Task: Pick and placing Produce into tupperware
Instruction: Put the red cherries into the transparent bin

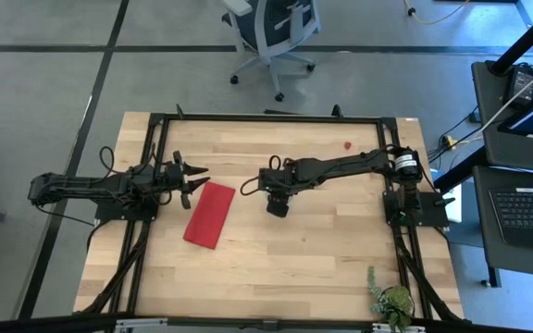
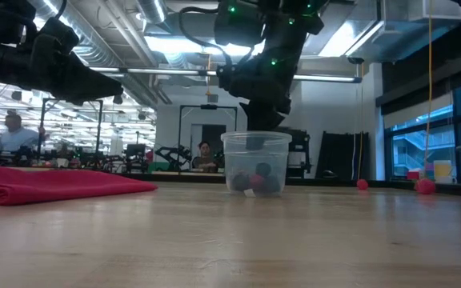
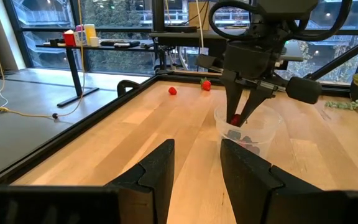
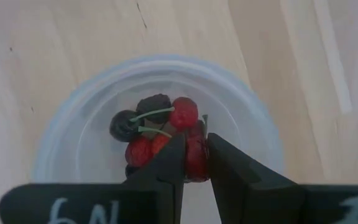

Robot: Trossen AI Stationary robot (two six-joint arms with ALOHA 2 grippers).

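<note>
Hovering mid-frame over the tupperware (image 4: 157,134), the right pincer (image 4: 196,163) grips a red berry (image 4: 195,154), placing it. Next it likely needs only to release; the left pincer (image 3: 197,165) waits half-open, empty.

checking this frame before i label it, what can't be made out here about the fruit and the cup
- Count of produce in the tupperware: the right tool covers part of the pile in the right wrist view; the low view blurs it through the wall.
- High view: the right tool hides the tupperware completely.
- Loose berries beyond the tupperware: too small to tell cherry from berry.
- Left tool: it holds nothing visible.
</note>
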